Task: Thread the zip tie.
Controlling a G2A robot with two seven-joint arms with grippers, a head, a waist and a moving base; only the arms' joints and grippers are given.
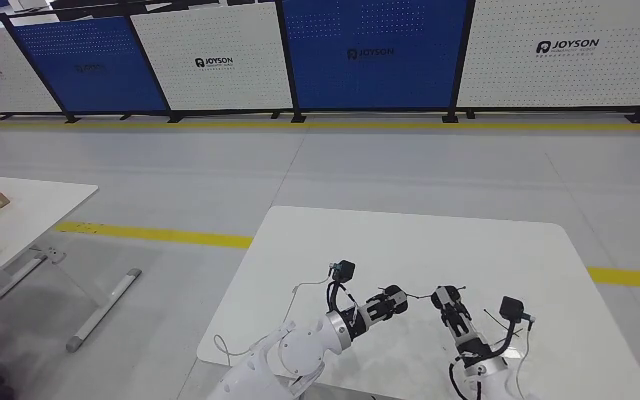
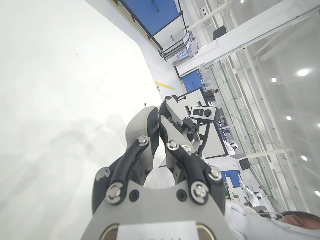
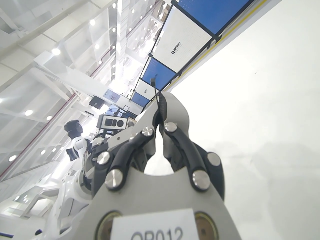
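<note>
White surface (image 1: 420, 245) in a hall with blue and white panels (image 1: 375, 50) behind a yellow floor line (image 1: 300, 124).
Right gripper (image 3: 160, 101) is closed on the black zip tie (image 3: 153, 81), whose head sticks out past the fingertips; left gripper (image 2: 158, 113), just beside it over the surface, is closed too, but on what I cannot tell.

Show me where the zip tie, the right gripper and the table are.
zip tie (image 3: 155, 91): right wrist view, the black strap just below its head.
right gripper (image 3: 160, 99): right wrist view, midway between its fingertips.
table (image 3: 250, 101): right wrist view, bare white top.
</note>
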